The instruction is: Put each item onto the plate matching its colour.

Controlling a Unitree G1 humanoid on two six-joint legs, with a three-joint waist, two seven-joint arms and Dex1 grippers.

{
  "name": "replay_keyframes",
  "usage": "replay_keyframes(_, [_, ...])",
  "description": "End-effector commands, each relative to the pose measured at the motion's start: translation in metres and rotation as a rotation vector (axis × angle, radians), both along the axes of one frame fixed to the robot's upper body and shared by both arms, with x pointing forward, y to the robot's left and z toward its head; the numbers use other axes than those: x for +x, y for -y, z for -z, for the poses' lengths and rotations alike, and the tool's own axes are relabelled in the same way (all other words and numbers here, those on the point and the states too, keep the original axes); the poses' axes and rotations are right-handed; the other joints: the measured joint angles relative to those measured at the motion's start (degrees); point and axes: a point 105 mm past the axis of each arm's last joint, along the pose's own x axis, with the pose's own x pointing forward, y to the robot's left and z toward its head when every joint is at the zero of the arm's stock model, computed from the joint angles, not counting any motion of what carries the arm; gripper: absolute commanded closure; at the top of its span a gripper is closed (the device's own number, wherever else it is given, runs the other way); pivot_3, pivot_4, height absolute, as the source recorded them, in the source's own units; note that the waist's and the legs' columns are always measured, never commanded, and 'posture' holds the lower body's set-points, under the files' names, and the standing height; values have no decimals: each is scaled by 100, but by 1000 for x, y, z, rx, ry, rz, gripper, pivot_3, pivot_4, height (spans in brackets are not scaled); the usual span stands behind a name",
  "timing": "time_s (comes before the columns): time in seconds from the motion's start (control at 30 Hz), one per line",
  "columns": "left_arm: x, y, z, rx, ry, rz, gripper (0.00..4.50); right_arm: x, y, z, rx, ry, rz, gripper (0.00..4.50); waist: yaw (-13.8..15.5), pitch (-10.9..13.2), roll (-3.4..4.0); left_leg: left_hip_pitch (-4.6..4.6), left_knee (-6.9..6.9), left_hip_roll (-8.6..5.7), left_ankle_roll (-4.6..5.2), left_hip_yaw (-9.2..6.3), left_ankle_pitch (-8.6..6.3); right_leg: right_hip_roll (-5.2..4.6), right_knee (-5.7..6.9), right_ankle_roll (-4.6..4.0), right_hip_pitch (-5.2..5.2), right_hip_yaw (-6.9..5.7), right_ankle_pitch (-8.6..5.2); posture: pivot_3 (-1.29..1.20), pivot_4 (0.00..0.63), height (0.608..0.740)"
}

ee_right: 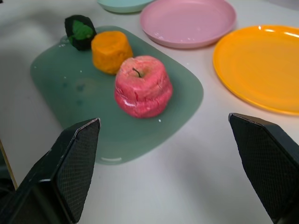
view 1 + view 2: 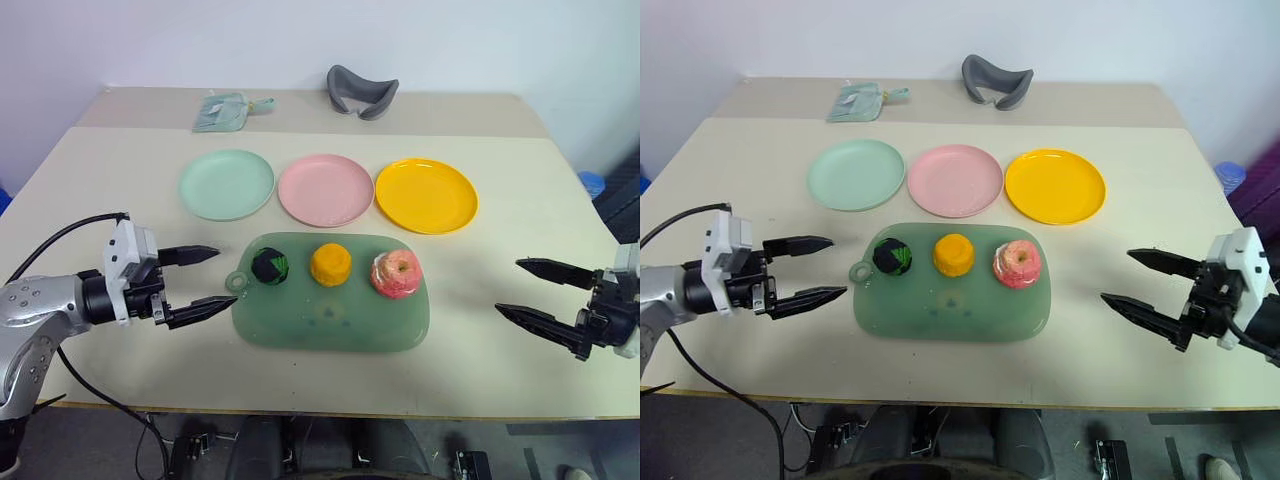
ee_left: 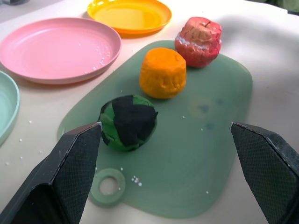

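Three toy foods wait on the green mat; both grippers hover empty with fingers spread.

The green mat [image 2: 330, 325] lies on the table [image 2: 100, 190] near its front edge, midway between the side edges, and carries a row of three items: the black-and-green ball [image 2: 269, 266] at the mat's left end, the orange-yellow lump [image 2: 331, 264] in the middle and the pink-red apple [image 2: 396, 273] at the right end. Just behind the mat stand three bare plates in a row: the mint green plate [image 2: 227, 184], the pink plate [image 2: 325, 189] and the yellow plate [image 2: 426, 195]. The left gripper [image 2: 195, 283] hangs just off the mat's left edge, jaws wide apart, holding nothing. The right gripper [image 2: 530, 290] hangs near the table's right edge, well apart from the mat, jaws likewise wide and empty. A grey curved object [image 2: 362, 91] and a pale green pouch [image 2: 224, 111] lie by the far edge.
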Motion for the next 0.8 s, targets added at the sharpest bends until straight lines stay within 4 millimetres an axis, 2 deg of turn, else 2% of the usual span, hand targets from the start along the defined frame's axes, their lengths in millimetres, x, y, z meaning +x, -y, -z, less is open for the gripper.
replay_keyframes(0.03, [7, 4, -10, -15, 83, -17, 0, 7, -19, -11, 3, 62, -77, 32, -1, 0, 0, 0, 1, -1, 0, 0, 0, 0, 2, 0, 0, 0, 0, 0, 150, 740])
replay_keyframes(0.2, [30, 7, -10, 65, 124, -159, 0, 21, -53, -16, 16, 96, -242, 32, -1, 0, 0, 0, 9, -11, -1, -1, 1, 4, 8, 2, 1, 0, 1, 0, 150, 740])
replay_keyframes(0.33, [33, 23, -17, -15, 55, -103, 0, 32, -74, -16, 6, 104, -374, 32, 12, 0, -1, -2, 15, -11, 0, 0, 1, 3, 11, 3, 1, -1, 2, 0, 150, 740])
replay_keyframes(0.43, [38, 31, -12, -12, 35, -113, 0, 43, -89, -16, -10, 119, -459, 32, 5, 1, -2, -3, 19, -12, 1, 0, 1, 4, 12, 4, 1, -2, 2, 0, 150, 740])
replay_keyframes(0.67, [44, 41, 0, 24, 22, -111, 0, 60, -109, -15, -30, 170, -547, 32, 8, 2, -2, -4, 24, -12, 0, 4, 1, 6, 21, 5, -3, -2, 2, 0, 150, 740])
replay_keyframes(0.8, [53, 44, 16, 73, -9, -164, 0, 62, -115, -16, -26, 182, -572, 32, 27, 2, -2, -5, 28, -13, 0, 3, 1, 5, 22, 5, -2, -3, 3, 0, 150, 740])
